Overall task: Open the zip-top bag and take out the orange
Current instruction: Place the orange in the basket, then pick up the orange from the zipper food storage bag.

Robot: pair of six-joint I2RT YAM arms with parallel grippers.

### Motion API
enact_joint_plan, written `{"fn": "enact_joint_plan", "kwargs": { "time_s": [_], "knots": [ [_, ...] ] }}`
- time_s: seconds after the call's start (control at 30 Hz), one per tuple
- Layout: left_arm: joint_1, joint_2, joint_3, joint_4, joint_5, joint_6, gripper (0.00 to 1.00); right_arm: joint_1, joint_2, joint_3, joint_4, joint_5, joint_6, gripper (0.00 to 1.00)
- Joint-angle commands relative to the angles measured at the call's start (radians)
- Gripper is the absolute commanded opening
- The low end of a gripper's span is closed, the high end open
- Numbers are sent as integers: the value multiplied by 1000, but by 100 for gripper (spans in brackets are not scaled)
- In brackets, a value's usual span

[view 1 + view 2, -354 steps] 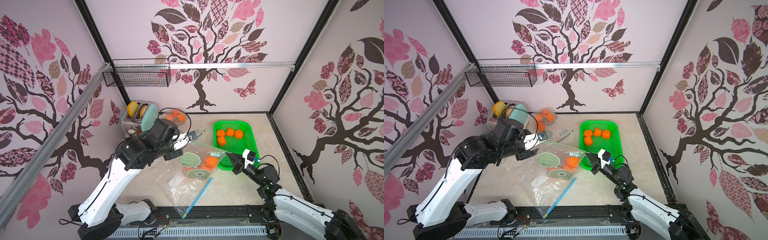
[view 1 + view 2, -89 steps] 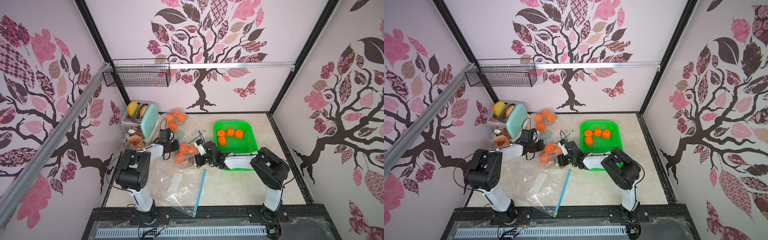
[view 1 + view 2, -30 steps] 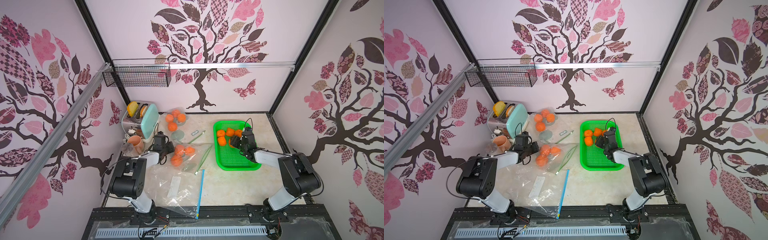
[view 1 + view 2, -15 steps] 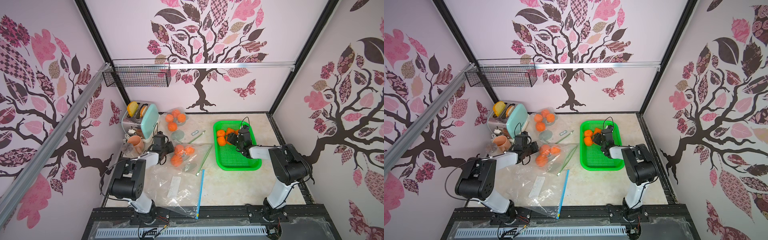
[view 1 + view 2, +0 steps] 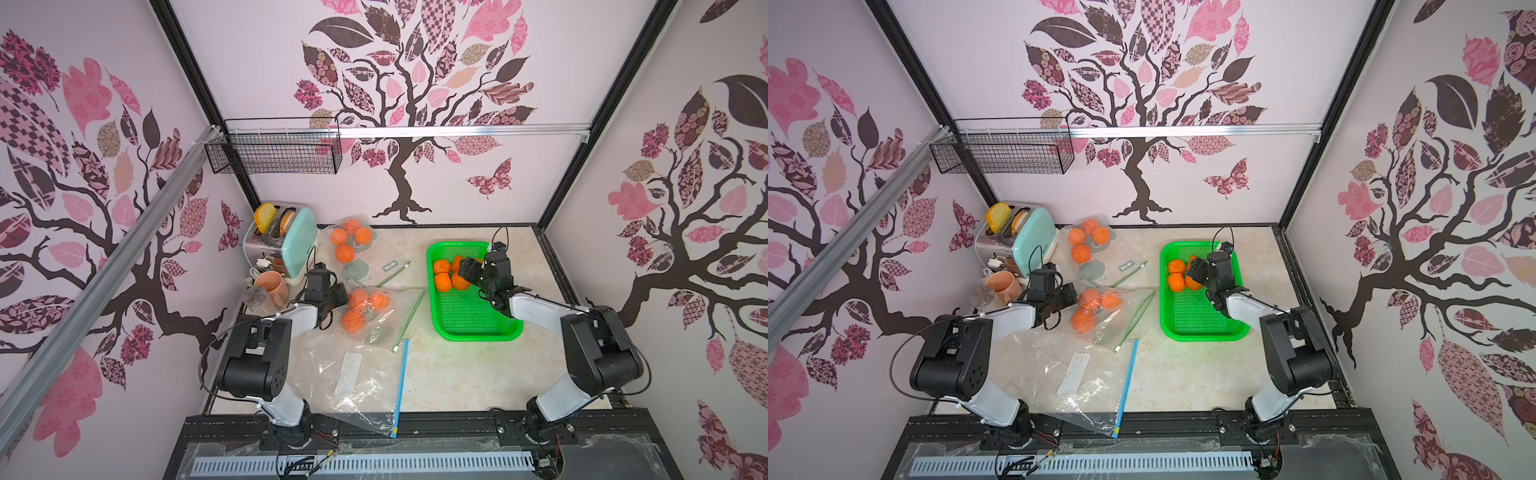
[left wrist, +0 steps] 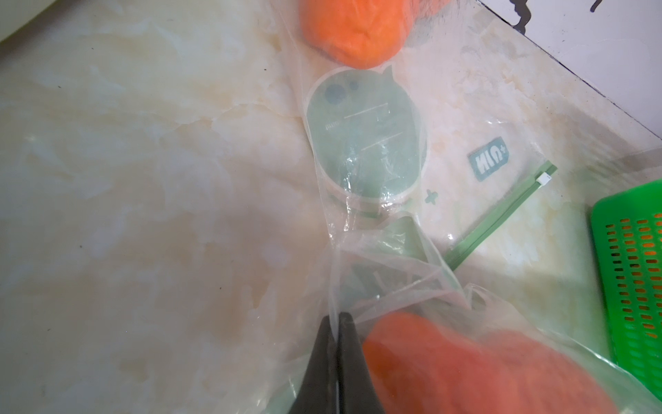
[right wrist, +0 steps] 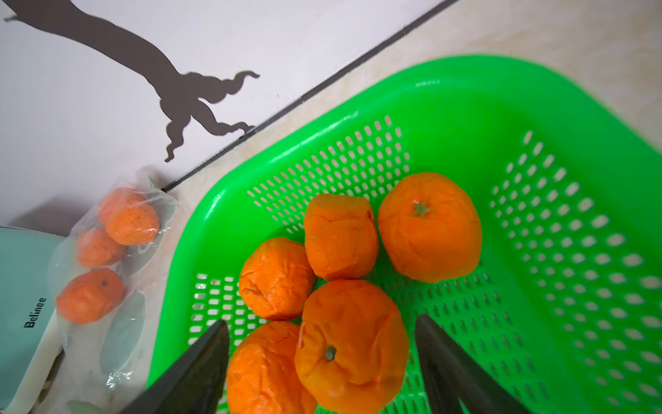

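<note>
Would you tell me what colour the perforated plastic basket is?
Perforated plastic basket: bright green; right wrist view.

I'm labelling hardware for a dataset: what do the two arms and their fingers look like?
The left arm and right arm have white link shells, bulky black joint housings and thin black cables looping alongside. Their fingers are plain, tapered and black.

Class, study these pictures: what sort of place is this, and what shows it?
Likely a robot test booth staged as a kitchen: decorated panel walls, two rail-mounted arms, a toaster and a green basket of oranges.
</note>
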Motion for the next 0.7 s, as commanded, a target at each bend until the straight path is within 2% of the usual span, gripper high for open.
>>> {"fn": "enact_joint_plan", "kwargs": {
  "time_s": [0.0,0.17,0.23,0.33,0.37,0.5,0.67],
  "knots": [
    [7,10,6,0,7,-2,0,17,-121,-25,-67,-3,-50,76],
    [7,24,12,0,10,-2,0,144,-281,-55,-164,-40,-169,61],
    [8,27,14,-3,12,-1,0,183,-342,-107,-142,-134,-183,53],
    [7,26,15,-7,10,1,0,196,-418,-219,-42,-334,-156,31],
    [7,26,15,-6,9,1,0,209,-433,-252,-7,-387,-165,28],
    [7,30,22,-11,9,4,0,298,-429,-298,35,-412,-231,9],
    [7,28,16,-9,13,1,0,391,-301,-232,37,-457,-278,7]
  ]
}}
